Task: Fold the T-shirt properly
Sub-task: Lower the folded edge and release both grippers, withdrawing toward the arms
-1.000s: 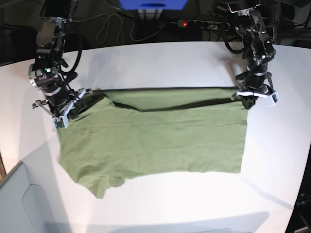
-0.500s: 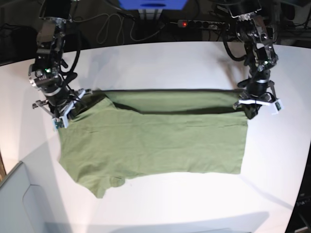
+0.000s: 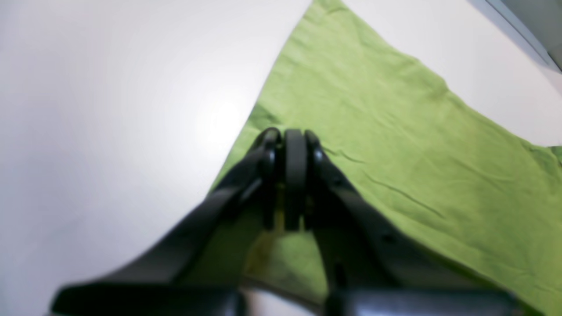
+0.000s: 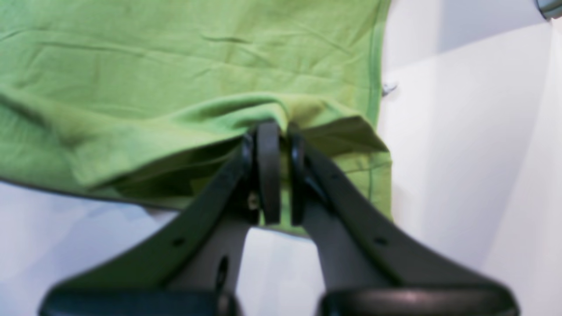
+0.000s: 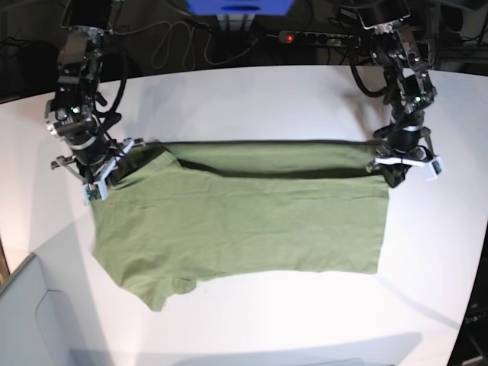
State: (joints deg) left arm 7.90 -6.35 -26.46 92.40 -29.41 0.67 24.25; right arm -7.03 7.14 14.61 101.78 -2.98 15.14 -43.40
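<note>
left end effector point(image 3: 287, 175): black, 1 of 2, jaws pressed together, pinching the edge of the plain olive-green short-sleeved cotton T-shirt point(image 5: 236, 221). In the base view it sits at the shirt's far right corner point(image 5: 402, 162).
right end effector point(image 4: 274, 171): black, 2 of 2, jaws closed on a raised fold of the same cloth next to a stitched hem. In the base view it is at the shirt's far left corner point(image 5: 95, 171).
grip count: 2 pinch points, one per far corner, well apart across the shirt's width.
T-shirt: 1 item, lying on the white surface point(image 5: 252, 99), spread roughly flat. Far edge lifted between the two end effectors and doubled over toward the camera, with a dark shadow band under the fold. Near edge flat on the surface.
sleeves: 2 visible in the base view, one at near left, one at far left by the right end effector.
wrist detail: the left wrist view shows cloth running away from the jaws with a few shallow creases; the right wrist view shows a folded flap hanging below the pinched ridge.
background: 1 power strip with a red light point(image 5: 316, 36) behind the surface, 1 blue object point(image 5: 240, 8) at the top edge, dark cables beside them.
</note>
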